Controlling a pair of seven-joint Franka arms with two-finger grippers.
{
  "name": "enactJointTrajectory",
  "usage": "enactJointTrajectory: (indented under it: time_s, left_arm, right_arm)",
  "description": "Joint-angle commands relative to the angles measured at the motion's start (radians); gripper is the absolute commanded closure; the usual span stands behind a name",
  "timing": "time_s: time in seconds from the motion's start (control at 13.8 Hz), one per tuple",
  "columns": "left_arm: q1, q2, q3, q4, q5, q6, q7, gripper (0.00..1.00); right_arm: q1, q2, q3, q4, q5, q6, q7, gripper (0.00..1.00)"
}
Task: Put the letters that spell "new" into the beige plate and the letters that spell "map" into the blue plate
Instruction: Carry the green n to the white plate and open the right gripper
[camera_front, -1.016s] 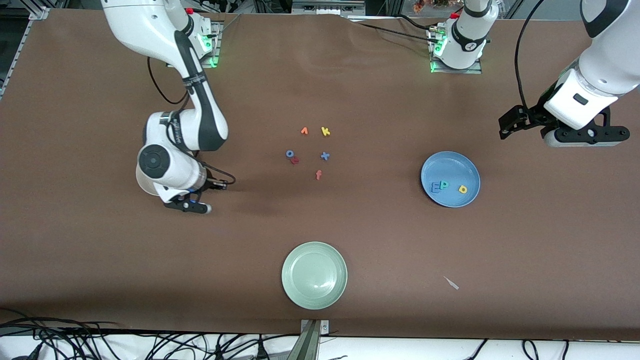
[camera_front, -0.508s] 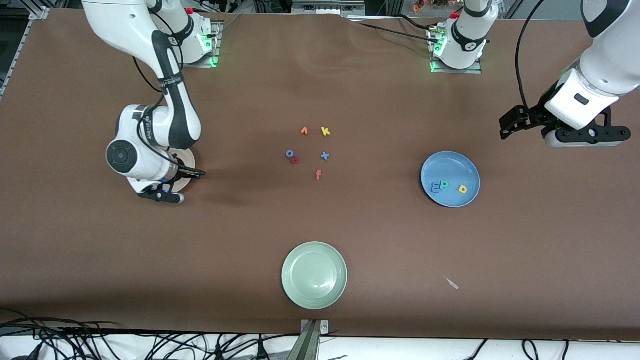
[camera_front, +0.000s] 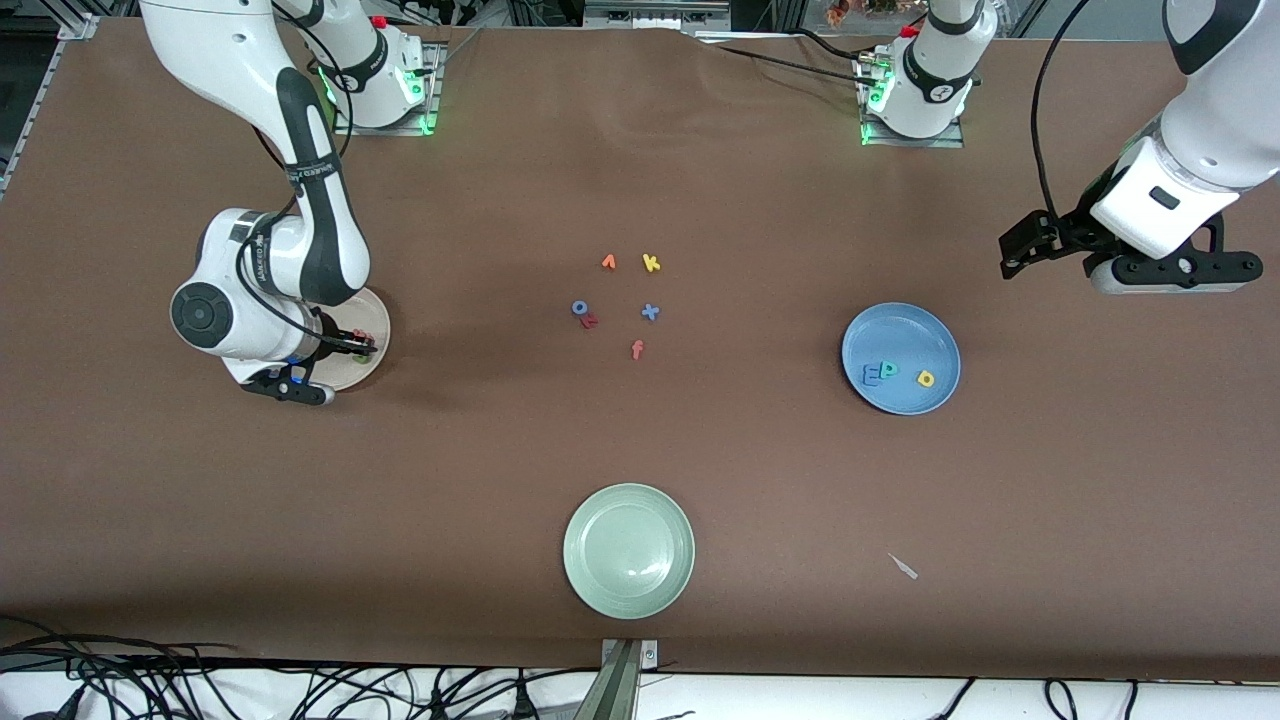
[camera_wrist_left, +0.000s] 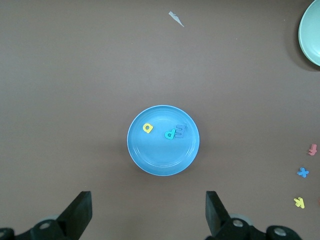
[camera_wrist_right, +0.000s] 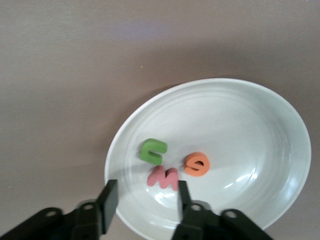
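Note:
The beige plate (camera_wrist_right: 260, 125) holds the green n (camera_wrist_right: 152, 150), the orange e (camera_wrist_right: 197, 164) and the pinkish w (camera_wrist_right: 162, 176). My right gripper (camera_wrist_right: 145, 200) hangs just over that plate (camera_front: 375, 325), open, with nothing between its fingers; the w lies in the plate close to one fingertip (camera_wrist_right: 182, 196). The blue plate (camera_wrist_left: 160, 157) holds the yellow a (camera_wrist_left: 147, 128), the teal p (camera_wrist_left: 171, 133) and the blue m (camera_wrist_left: 180, 131), partly under the p. My left gripper (camera_wrist_left: 147, 215) waits high up, open and empty, near the blue plate (camera_front: 900, 335) at the left arm's end.
Loose letters lie mid-table: an orange one (camera_front: 608, 262), yellow k (camera_front: 651, 263), blue o (camera_front: 579, 308) touching a dark red letter (camera_front: 590, 321), blue x (camera_front: 650, 312) and pinkish-red f (camera_front: 637, 349). A pale green plate (camera_front: 628, 550) sits near the front edge, a white scrap (camera_front: 903, 566) beside it.
My right arm has swung toward its own end of the table until it stands over the beige plate, and its jaws have opened. The left arm has not moved.

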Motion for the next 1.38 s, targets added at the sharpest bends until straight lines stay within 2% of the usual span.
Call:
enactJointTrajectory:
  time_s: [0.0,0.22,0.73,0.8,1.02,1.09,1.31]
  left_arm:
    - [-0.007,0.003,0.006,0.018,0.02,-0.012,0.009,0.0]
    - [-0.007,0.003,0.006,0.018,0.02,-0.013,0.007,0.0]
    - [-0.007,0.003,0.006,0.018,0.02,-0.015,0.009,0.0]
    - [-0.007,0.003,0.006,0.018,0.02,-0.015,0.009,0.0]
    - [-0.006,0.003,0.007,0.018,0.02,-0.015,0.009,0.0]
    - [-0.006,0.003,0.007,0.018,0.02,-0.015,0.009,0.0]
    - [-0.006,0.003,0.007,0.018,0.02,-0.018,0.01,0.0]
  right_arm:
    - [0.003,-0.027,0.003,0.11,0.017,-0.158,-0.01,0.0]
    - [0.004,-0.024,0.004,0.235,0.015,-0.3,0.03,0.0]
    - [-0.012,-0.023,0.015,0.401,-0.003,-0.454,-0.001,0.0]
    - [-0.063,-0.046,0.061,0.402,-0.021,-0.459,-0.004,0.0]
    - [-0.317,-0.129,0.355,0.399,-0.156,-0.457,-0.015,0.0]
    - [-0.369,-0.151,0.403,0.398,-0.169,-0.462,-0.016,0.0]
    - [-0.42,-0.226,0.434,0.387,-0.175,-0.491,-0.018,0.0]
